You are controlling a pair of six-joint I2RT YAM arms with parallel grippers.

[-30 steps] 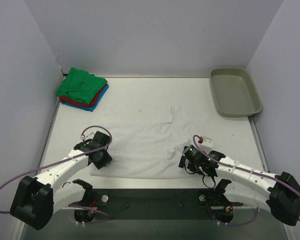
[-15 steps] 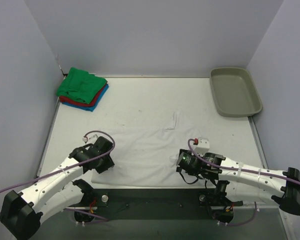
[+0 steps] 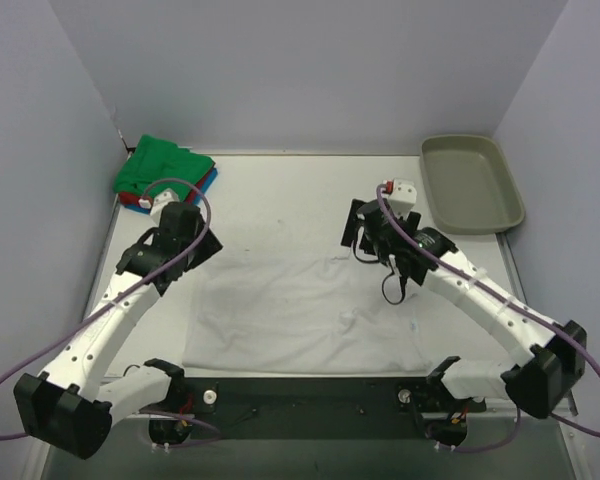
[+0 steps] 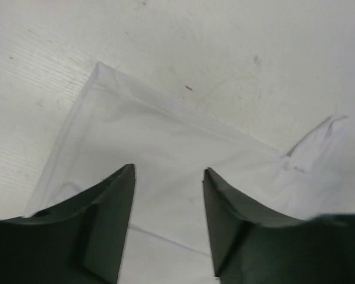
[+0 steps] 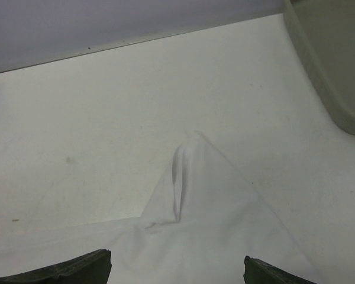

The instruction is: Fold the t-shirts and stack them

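The white t-shirt (image 3: 300, 310) lies flat on the table between the arms, its near edge by the table's front. My left gripper (image 3: 202, 246) hovers over its far left corner, open and empty; in the left wrist view the gripper (image 4: 167, 174) has the shirt (image 4: 165, 136) below the spread jaws. My right gripper (image 3: 360, 232) is above the far edge, wide open and empty; in the right wrist view the gripper (image 5: 176, 261) faces a pointed, creased flap of the shirt (image 5: 192, 177). The folded green, red and blue shirts (image 3: 165, 172) are stacked at the far left corner.
A grey-beige tray (image 3: 472, 185) stands at the far right; its rim (image 5: 319, 77) shows in the right wrist view. Walls close the table on the left, back and right. A dark strip with the arm mounts runs along the near edge.
Both grippers have swung from the shirt's near edge up to its far edge. The shirt now reaches less far back, and its flap lies nearer than before.
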